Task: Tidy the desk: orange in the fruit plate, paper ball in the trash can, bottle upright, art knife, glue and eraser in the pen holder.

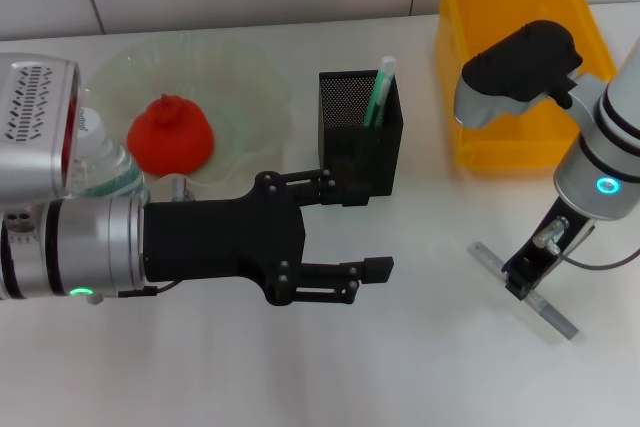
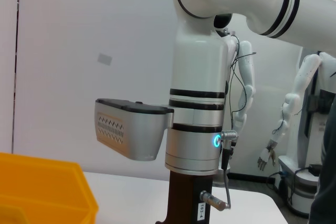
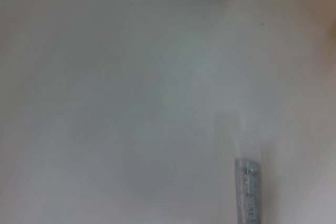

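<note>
While the left gripper [image 1: 372,232] reached across the white desk [image 1: 400,367] with its 2 fingers spread apart and nothing between them, its upper finger lay just in front of the pen holder [image 1: 345,117]. That 1 black mesh holder stood upright near the middle of the desk, with 1 green-and-white pen-like item [image 1: 381,92] leaning inside it. To the robot's left sat 1 clear green fruit plate [image 1: 245,82], and 1 orange-red fruit [image 1: 170,134] rested in it. 1 plastic bottle [image 1: 105,169] showed partly behind the left arm, beside the plate; whether it stood upright could not be told.

The right gripper [image 1: 527,278] pointed down at 1 grey art knife [image 1: 550,312] at the robot's right. The gripper's tip was on or just above the knife's middle; whether its fingers were spread or pinching could not be told. In the right wrist view, 1 end of the knife showed against the bare desk. Behind that arm stood 1 yellow bin [image 1: 500,7].
</note>
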